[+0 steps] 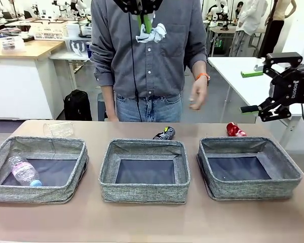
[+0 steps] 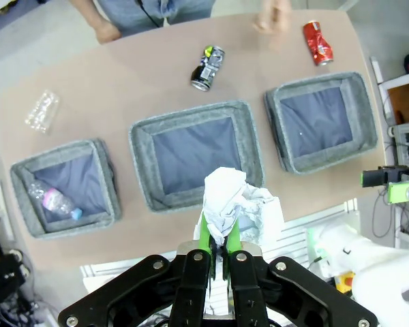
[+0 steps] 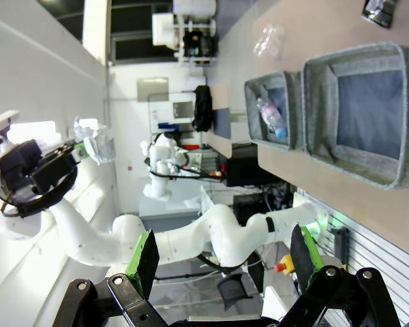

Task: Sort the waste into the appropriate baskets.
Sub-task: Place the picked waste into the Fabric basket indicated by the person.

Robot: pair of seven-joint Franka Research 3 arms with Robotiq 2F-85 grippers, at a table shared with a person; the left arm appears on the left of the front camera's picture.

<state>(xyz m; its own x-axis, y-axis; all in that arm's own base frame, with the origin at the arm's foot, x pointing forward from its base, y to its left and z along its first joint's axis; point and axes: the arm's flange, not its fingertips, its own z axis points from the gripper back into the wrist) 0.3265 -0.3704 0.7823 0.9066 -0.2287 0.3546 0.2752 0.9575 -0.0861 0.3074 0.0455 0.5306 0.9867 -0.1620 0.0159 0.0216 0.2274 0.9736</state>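
Left gripper (image 2: 218, 235): pressed together on the crumpled white paper ball (image 2: 235, 204), held high above the table (image 1: 142, 223). In the left wrist view the ball overlaps the near rim of the middle basket (image 1: 144, 147).

Right gripper (image 1: 251, 91): spread wide with nothing between the fingers, raised off the table's right side, out past the right basket's near right corner.

Left basket (image 1: 38, 143): holds the clear plastic bottle (image 1: 24, 171), lying on its side in the near left corner (pinkish label showing).

Middle basket: dark bottom bare.

Right basket: dark bottom bare.

Clear plastic cup (image 1: 58, 128): on its side on the table, just beyond the left basket.

Crushed black can (image 1: 164, 133): on the table, just beyond the middle basket's far rim.

Crushed red can (image 1: 235, 130): on the table, just beyond the right basket's far rim.

Person's hand (image 1: 197, 96): hanging loose above the far table edge, between the two cans, touching neither
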